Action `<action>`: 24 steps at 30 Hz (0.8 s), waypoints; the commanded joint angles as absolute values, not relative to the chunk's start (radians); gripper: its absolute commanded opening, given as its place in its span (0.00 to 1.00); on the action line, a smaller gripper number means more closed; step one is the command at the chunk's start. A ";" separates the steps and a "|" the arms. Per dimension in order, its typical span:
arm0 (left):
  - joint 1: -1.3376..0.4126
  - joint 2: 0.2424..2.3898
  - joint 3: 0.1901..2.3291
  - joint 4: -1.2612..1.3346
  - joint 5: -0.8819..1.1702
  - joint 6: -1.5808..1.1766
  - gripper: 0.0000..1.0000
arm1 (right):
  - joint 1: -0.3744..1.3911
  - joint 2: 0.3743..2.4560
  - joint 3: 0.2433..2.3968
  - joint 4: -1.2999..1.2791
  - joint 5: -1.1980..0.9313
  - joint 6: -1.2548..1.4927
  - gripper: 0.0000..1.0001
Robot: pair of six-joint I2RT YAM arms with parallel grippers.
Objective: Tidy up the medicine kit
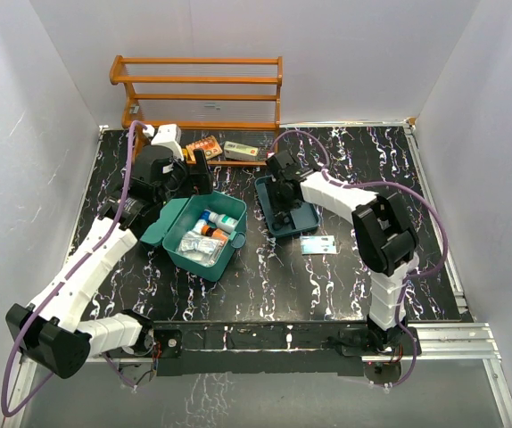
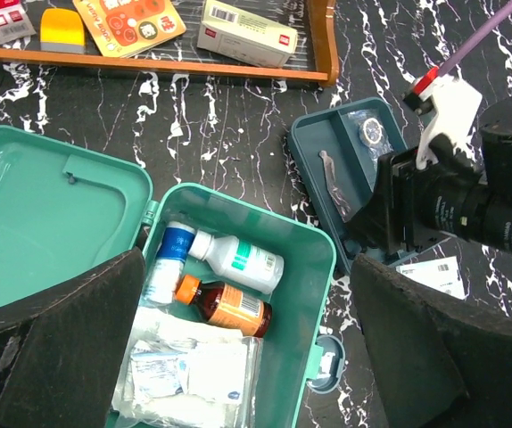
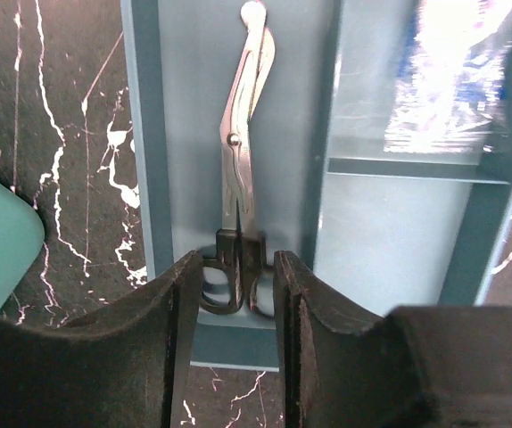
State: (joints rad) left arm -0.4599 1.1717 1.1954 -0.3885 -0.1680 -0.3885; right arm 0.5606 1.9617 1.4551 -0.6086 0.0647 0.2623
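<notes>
The kit (image 1: 161, 230) sat open on the black marbled table (image 1: 327, 290), centre-left in the top view, its lid laid flat toward the upper left. Inside lay a white bottle (image 2: 243, 260), an amber bottle (image 2: 231, 309) with an orange cap and a blue-and-white bottle (image 2: 169, 259), with clear packets (image 2: 194, 370) of white dressings at the lower end.

The left tool (image 2: 247, 267) hovered over the kit with its fingers spread wide and nothing between them.

Just right of the kit stood a darker tray (image 3: 381, 232) with compartments. The scissors (image 3: 243, 152) lay in its left compartment, blades pointing to the top of the right wrist view. The right tool (image 3: 238, 263) was down over the tray, its fingers narrowly apart, one on each side of the black handles. I could not tell whether they pressed on the handles or merely flanked them.

A round item in clear wrap (image 2: 372, 132) lay in another compartment. A flat sachet (image 1: 318, 245) lay on the table, just in front of the tray's front right corner. At the top of the frame stood an orange rack (image 1: 198, 80), a white box (image 2: 247, 31) and an orange box (image 2: 131, 22) on its lowest shelf.
</notes>
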 commanded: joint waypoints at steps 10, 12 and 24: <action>-0.456 1.143 1.207 -0.322 -0.038 -0.336 0.99 | 0.521 1.664 1.303 -0.608 0.198 0.517 0.39; -0.456 1.138 1.201 -0.314 -0.016 -0.346 0.99 | 0.508 1.613 1.248 -0.631 0.261 0.595 0.37; -0.456 1.116 1.155 -0.236 0.113 -0.359 0.99 | 0.434 1.439 0.969 -0.784 0.330 1.089 0.34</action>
State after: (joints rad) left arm -0.4599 1.1465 1.1610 -0.2802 0.0547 -0.3538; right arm 0.4347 1.4540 0.9981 -0.7662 0.3233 0.9043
